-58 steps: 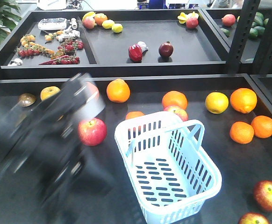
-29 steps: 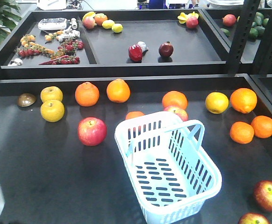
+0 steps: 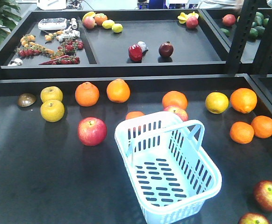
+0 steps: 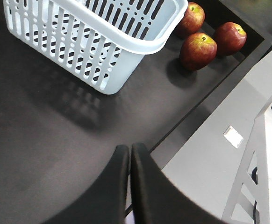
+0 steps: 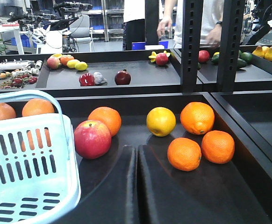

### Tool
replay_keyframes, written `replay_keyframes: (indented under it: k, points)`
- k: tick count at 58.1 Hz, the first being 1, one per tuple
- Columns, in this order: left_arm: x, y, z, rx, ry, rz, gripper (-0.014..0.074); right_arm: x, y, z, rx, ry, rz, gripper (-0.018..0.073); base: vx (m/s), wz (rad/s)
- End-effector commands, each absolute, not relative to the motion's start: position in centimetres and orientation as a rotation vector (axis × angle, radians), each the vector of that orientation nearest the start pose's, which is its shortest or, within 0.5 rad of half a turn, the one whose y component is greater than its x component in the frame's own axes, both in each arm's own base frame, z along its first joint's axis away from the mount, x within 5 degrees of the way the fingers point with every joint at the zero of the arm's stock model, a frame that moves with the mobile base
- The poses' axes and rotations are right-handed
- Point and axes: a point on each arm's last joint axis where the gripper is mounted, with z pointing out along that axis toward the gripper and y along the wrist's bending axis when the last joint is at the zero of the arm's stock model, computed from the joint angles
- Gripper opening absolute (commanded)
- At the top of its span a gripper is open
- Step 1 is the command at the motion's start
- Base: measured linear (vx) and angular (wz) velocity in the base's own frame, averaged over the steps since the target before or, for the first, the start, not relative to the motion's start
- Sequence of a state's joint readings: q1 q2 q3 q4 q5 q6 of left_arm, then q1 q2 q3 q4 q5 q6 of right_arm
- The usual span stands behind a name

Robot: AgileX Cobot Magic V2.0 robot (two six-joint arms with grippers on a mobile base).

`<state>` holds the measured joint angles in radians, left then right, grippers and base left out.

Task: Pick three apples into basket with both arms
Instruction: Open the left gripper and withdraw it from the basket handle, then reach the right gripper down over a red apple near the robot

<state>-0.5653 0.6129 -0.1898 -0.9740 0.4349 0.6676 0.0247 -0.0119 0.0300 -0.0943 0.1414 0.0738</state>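
Apple [image 5: 92, 139] nearest the right claw [image 5: 136, 150] lies ahead and slightly left of its tips, just beside the basket [image 5: 69, 158] wall; that claw is pressed closed, holding nothing; the left claw [image 4: 129, 149], likewise closed and empty, has three more apples [image 4: 198, 50] well ahead to its right, beyond the basket's corner; round fruit, no grip axis; the right arm seems nearer.

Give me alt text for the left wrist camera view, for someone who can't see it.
A pale blue slotted basket stands at the top left of a black table, with three red apples clustered beside it near the table edge. The left gripper, fingers closed together, points in from the bottom.
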Motion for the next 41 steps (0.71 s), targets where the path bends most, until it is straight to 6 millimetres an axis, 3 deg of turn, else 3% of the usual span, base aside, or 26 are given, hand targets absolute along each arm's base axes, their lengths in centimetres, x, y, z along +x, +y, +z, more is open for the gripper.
replay_keyframes:
  k: [1, 28, 33, 41]
  points:
    - [7.67, -8.51, 21.74, 0.492, 2.14, -0.87, -0.0007, 5.64, 0.05, 19.41, -0.039, 1.571, -0.019, -0.0005, 0.0, 0.0]
    - [7.68, -8.54, 21.8, 0.472, 2.14, -0.887, -0.0007, 5.64, 0.06, 19.47, -0.023, 1.564, 0.0, -0.0005, 0.0, 0.0]
    - [7.68, -8.54, 21.8, 0.472, 2.14, -0.887, -0.0006, 5.63, 0.12, 19.81, 0.127, 1.524, 0.166, -0.0005, 0.0, 0.0]
    - [7.67, -8.54, 21.8, 0.473, 2.141, -0.888, -0.0006, 5.6, 0.01, 20.34, 0.535, 1.402, 0.604, -0.0005, 0.0, 0.0]
